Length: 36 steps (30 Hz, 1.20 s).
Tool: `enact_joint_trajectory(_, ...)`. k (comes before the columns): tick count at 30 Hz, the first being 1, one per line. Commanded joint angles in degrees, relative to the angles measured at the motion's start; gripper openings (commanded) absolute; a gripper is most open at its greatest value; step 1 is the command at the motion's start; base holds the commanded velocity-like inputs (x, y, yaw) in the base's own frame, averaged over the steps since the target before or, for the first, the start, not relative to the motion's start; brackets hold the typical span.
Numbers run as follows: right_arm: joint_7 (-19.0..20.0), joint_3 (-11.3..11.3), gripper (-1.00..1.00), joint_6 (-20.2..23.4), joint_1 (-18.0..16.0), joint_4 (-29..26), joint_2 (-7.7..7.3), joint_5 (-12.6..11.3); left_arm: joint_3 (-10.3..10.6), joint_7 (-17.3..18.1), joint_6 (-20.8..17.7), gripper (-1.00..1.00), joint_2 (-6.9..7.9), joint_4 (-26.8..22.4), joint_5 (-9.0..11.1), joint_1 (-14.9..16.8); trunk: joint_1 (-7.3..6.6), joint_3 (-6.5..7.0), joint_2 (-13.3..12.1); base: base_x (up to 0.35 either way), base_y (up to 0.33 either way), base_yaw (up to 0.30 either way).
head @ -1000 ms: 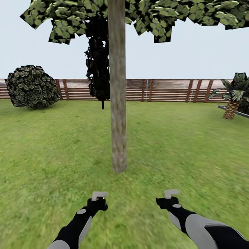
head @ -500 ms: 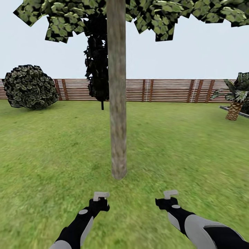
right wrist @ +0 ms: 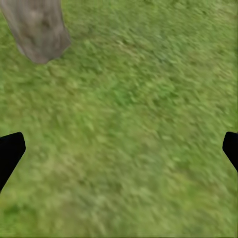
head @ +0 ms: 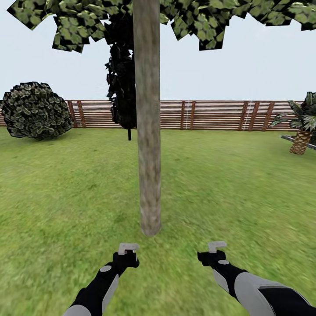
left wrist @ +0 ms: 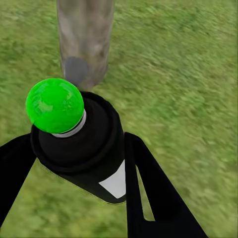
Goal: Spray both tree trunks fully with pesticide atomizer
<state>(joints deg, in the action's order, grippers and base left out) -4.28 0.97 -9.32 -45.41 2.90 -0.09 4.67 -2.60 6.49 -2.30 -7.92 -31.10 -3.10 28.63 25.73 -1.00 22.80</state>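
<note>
Your left gripper (left wrist: 74, 163) clamps the pesticide atomizer (left wrist: 79, 139) near the tree trunk (head: 147, 131); your right gripper (right wrist: 119, 148) has its fingers spread over grass (right wrist: 139, 99).

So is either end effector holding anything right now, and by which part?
The left end effector grips a dark bottle with a white label, its fingers on either side of the body below the green-lit top. The right end effector is open, holding nothing.

The tree trunk (head: 147, 131) stands on the lawn (head: 237, 184), fence (head: 210, 115) behind, bush (head: 36, 110) far left.
</note>
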Motion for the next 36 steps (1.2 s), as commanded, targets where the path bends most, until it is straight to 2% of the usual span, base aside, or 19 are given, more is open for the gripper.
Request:
enact_joint_trajectory(1, -0.3, 0.1, 1.00, -0.4, -0.1, 0.3, 0.00, 0.5, -0.3, 0.3, -0.2, -1.00, -0.05, -0.1, -0.3, 0.0, 0.06, -0.10, 0.1, 0.192, 0.000, 0.000)
enact_joint_trajectory(11, -0.3, 0.0, 1.00, -0.3, -0.1, 0.3, -0.11, 0.6, -0.2, 0.3, -0.2, -1.00, -0.03, -0.1, -0.3, 0.0, 0.06, -0.10, 0.1, 0.269, 0.000, 0.000)
enact_joint_trajectory(14, -0.3, 0.0, 1.00, -0.3, 1.4, 0.2, -0.35, 0.6, -0.1, 0.3, -0.4, -1.00, -0.06, -0.3, -0.3, 0.0, 0.06, -0.10, 0.1, 0.346, 0.000, 0.000)
enact_joint_trajectory(17, -0.3, 0.1, 1.00, -0.4, 6.0, 0.2, -0.45, 0.8, -0.1, 0.3, -0.5, -1.00, -0.01, -0.3, -0.2, 0.0, 0.06, -0.10, 0.1, 0.349, 0.000, 0.000)
enact_joint_trajectory(22, -0.3, 0.1, 1.00, -0.4, 9.4, 0.2, -0.42, 1.0, -0.1, 0.4, -0.7, -1.00, -0.58, -0.1, -0.3, 0.0, 0.06, -0.10, 0.1, 0.350, 0.000, 0.000)
enact_joint_trajectory(36, -0.4, 0.2, 1.00, -0.5, 10.9, 0.3, -0.17, 1.0, -0.3, 0.3, -0.4, -1.00, -0.96, -0.4, -0.4, 0.0, 0.06, -0.10, 0.1, 0.300, 0.000, 0.000)
